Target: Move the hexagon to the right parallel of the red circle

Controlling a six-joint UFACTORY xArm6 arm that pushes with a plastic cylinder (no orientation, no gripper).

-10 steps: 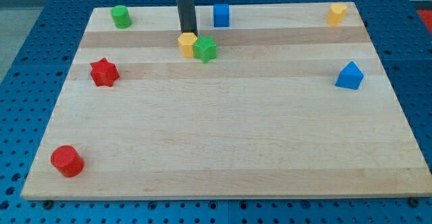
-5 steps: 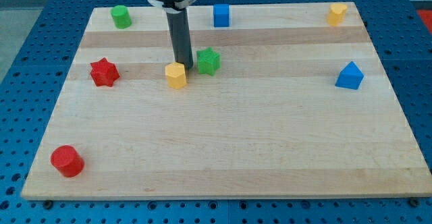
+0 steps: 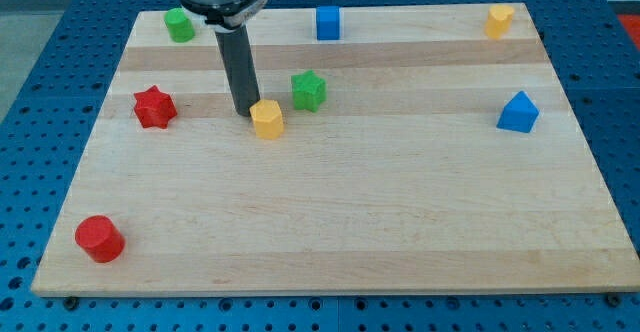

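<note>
The yellow hexagon point(image 3: 267, 118) lies left of the board's middle, in the upper half. My tip point(image 3: 245, 111) stands just to its upper left, touching or nearly touching it. The red circle point(image 3: 99, 239) sits near the bottom left corner, far below and left of the hexagon. The green star point(image 3: 309, 90) lies just up and right of the hexagon, apart from it.
A red star point(image 3: 154, 107) lies at the left. A green cylinder point(image 3: 180, 24), a blue cube point(image 3: 328, 22) and a second yellow block point(image 3: 499, 19) line the top edge. A blue pointed block point(image 3: 517, 112) sits at the right.
The hexagon has been pushed down away from the green star, and lately a little right. My tip has moved down and to the left, from above the hexagon to its upper left.
</note>
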